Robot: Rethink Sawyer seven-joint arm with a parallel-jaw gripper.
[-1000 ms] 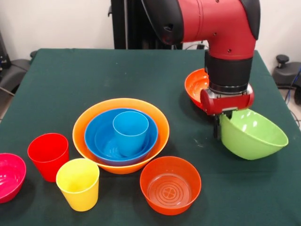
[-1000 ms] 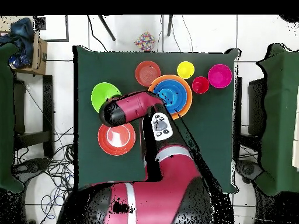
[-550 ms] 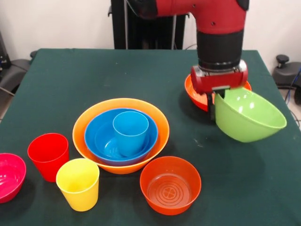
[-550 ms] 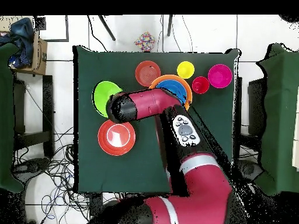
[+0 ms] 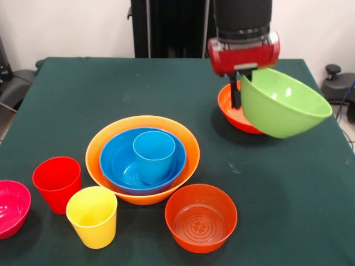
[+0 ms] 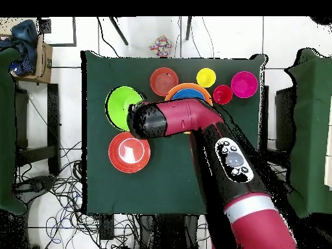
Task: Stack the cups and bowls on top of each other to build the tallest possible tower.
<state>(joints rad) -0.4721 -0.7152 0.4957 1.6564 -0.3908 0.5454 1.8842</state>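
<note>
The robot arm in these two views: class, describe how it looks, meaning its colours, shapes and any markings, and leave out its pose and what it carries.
The arm is a thick, rounded tube in glossy red with black sections. Its wrist is a black cylinder ending in a red collar. The gripper below it is slim and black. In the overhead view, a grey oval panel with small dark buttons sits on the arm. No loose cables show on it.

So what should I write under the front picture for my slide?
Robot gripper lifts the lime green bowl above the table, beside the tower.
</note>
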